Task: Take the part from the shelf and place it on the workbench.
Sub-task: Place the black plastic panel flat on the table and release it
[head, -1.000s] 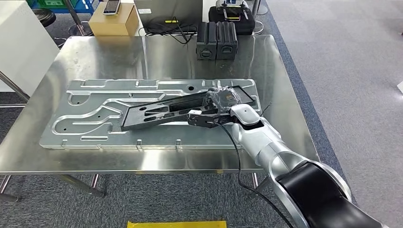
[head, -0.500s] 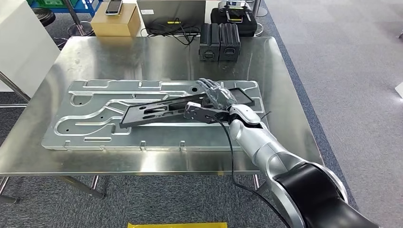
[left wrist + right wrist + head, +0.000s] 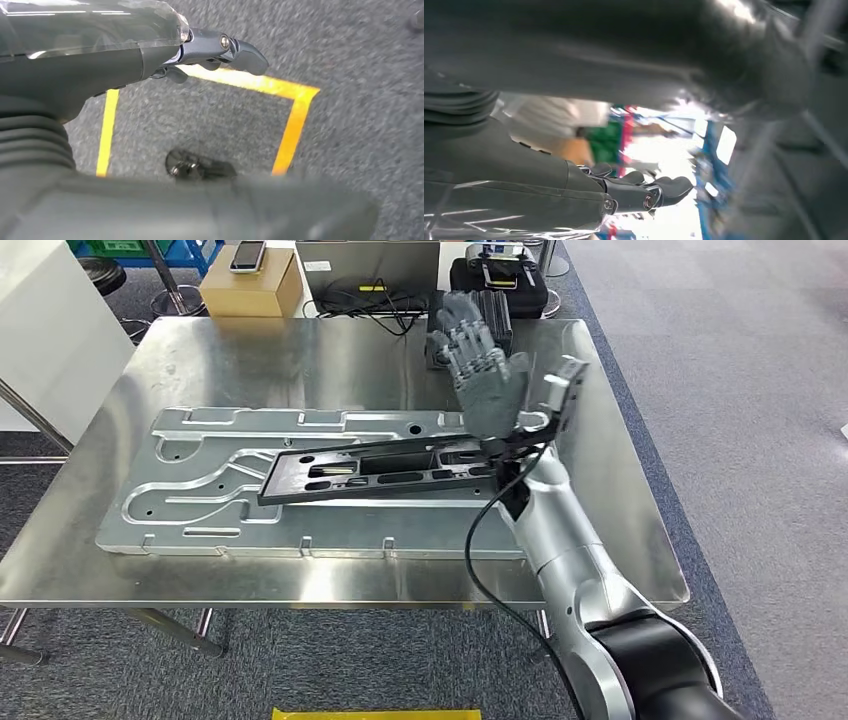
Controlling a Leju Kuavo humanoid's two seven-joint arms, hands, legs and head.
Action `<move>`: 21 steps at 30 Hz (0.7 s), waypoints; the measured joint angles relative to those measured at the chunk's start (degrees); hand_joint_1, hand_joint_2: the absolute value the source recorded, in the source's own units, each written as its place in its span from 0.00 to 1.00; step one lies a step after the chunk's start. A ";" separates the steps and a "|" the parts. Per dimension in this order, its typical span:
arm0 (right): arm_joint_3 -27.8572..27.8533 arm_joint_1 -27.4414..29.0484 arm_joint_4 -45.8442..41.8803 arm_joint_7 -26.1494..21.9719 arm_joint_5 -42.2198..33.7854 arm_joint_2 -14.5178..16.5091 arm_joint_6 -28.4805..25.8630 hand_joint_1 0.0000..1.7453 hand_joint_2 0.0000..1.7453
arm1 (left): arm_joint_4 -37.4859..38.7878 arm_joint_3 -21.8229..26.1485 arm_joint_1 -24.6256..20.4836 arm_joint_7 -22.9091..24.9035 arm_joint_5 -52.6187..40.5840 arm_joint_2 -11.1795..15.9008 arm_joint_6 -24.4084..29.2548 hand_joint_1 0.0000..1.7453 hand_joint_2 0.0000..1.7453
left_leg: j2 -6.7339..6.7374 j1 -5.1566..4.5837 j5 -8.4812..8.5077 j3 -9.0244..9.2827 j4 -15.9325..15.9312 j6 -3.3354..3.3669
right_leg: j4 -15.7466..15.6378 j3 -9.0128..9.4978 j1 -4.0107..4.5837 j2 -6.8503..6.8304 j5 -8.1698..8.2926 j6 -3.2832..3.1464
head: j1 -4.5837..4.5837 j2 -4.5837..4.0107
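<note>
**Part down, robot hand clear**

Long black flat slotted part [image 3: 390, 472] lies on the stamped silver metal panel [image 3: 200, 490] atop the steel counter [image 3: 620, 530]. Right robot hand [image 3: 480, 375] is raised above it, fingers spread, empty. Left robot hand [image 3: 220, 47] hangs over carpet, holding nothing. Part looks rigid, light, slippery; grip a long edge near the middle.

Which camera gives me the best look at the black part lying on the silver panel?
The head view: the black part lies whole across the silver panel, with the right hand raised open above its end. The right wrist view is blurred and the part cannot be made out there. The left wrist view looks at floor.
</note>
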 joint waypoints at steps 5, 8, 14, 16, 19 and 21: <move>-2.06 8.77 -17.36 -1.06 -7.65 -6.18 -3.62 0.00 0.00 | 0.08 0.86 0.40 0.20 2.20 -0.11 0.39 0.00 0.00 | 0.54 0.33 -6.23 -4.53 11.06 -1.22 | -1.31 1.12 -0.48 -0.57 0.37 -0.80 | -0.01 0.00; -5.84 15.62 -25.40 -2.23 -8.47 -10.57 -3.47 0.00 0.00 | 0.08 1.65 1.07 0.20 2.78 -0.14 0.56 0.00 0.00 | 0.63 0.69 -6.45 -6.14 14.65 -1.71 | -1.05 1.18 -0.56 -0.87 0.06 -0.49 | 0.00 0.00; -9.60 20.51 -33.87 -2.76 -6.58 -14.01 -4.94 0.00 0.00 | 0.10 2.44 0.63 0.25 3.30 -0.27 0.63 0.00 0.00 | 0.48 0.72 -1.68 0.92 1.02 -0.71 | 0.24 0.59 -0.55 0.11 -0.55 1.36 | -0.01 0.00; -11.31 23.21 -36.70 -3.66 -4.15 -14.70 -8.15 0.00 0.00 | 0.10 2.81 0.66 0.10 3.79 -0.36 0.52 0.00 0.00 | 0.35 0.76 -1.44 1.03 0.79 0.25 | 0.33 0.68 -0.70 0.07 -0.81 2.03 | 0.00 0.00; -16.75 29.04 -42.35 -4.67 1.58 -15.54 -13.87 0.00 0.00 | 0.10 3.22 1.00 -0.72 4.68 -0.52 -0.18 0.00 0.00 | 0.11 0.76 -1.14 1.17 0.29 1.36 | 6.49 -1.95 -0.92 0.11 -4.82 2.67 | 0.00 0.00; -20.49 33.57 -44.85 -4.67 5.27 -15.65 -16.17 0.00 0.00 | 0.10 3.60 1.20 -1.34 5.14 -0.59 -0.55 0.00 0.00 | -0.01 0.54 -1.06 1.13 0.32 1.66 | 13.87 -5.55 -0.88 0.11 -8.25 2.77 | 0.00 0.00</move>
